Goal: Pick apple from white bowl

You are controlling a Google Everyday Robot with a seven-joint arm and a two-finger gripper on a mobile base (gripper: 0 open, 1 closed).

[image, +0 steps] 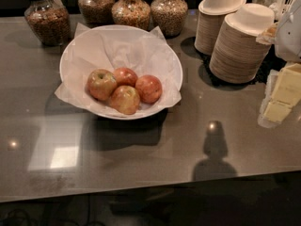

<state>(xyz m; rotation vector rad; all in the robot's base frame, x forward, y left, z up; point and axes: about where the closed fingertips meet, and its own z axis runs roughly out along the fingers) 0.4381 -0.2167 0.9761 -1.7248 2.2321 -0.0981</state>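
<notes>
The white bowl [75,51], wide, shallow and lined with crinkled white paper, stands on the grey counter at upper left of centre. The apple [149,88], round and evenly pinkish-red, lies at the right of the fruit cluster in the bowl's front half. It touches two red-yellow apples [125,100] [125,75]. A yellow-green-cheeked apple [100,84] lies at the left of the cluster. My gripper [278,98], white with pale yellow parts, hangs at the right edge of the view. It is well to the right of the bowl, apart from it, and holds nothing that I can see.
Several glass jars of grain [47,20] [169,13] stand behind the bowl. Two stacks of small paper bowls [240,44] [214,25] stand at back right, between the bowl and my gripper. The counter's front edge [141,187] runs along the bottom.
</notes>
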